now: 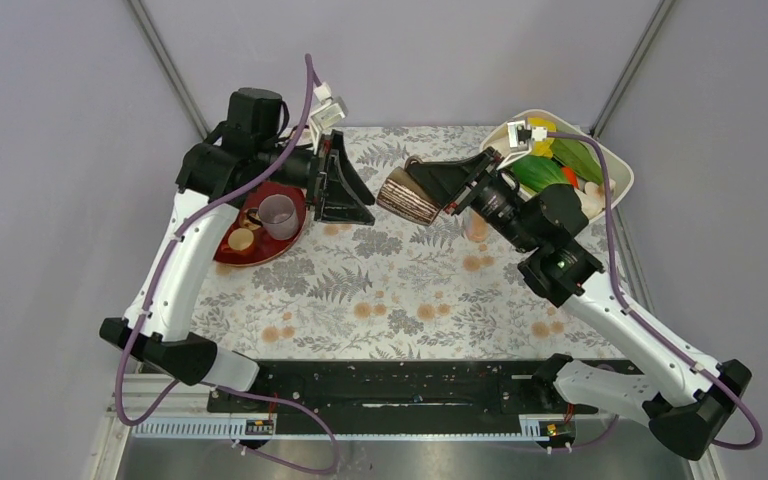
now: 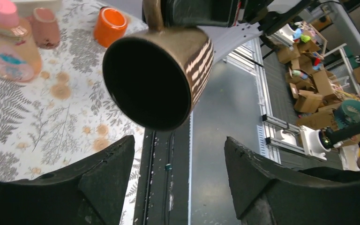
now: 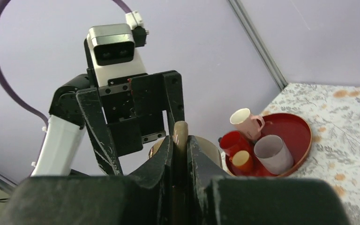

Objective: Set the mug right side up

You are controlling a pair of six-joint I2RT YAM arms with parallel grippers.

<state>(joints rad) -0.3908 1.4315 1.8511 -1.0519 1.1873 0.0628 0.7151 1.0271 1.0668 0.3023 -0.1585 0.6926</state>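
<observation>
Right gripper is clamped on the handle of a brown mug, which lies sideways in the air. Left gripper stands wide open before it. Only the right wrist view shows the pink mug, upright in the tray.

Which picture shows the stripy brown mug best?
The left wrist view: the stripy brown mug is large in it, dark inside and handle showing. The top view shows it small, from above. The right wrist view shows mostly its handle, pinched in the right gripper.
</observation>
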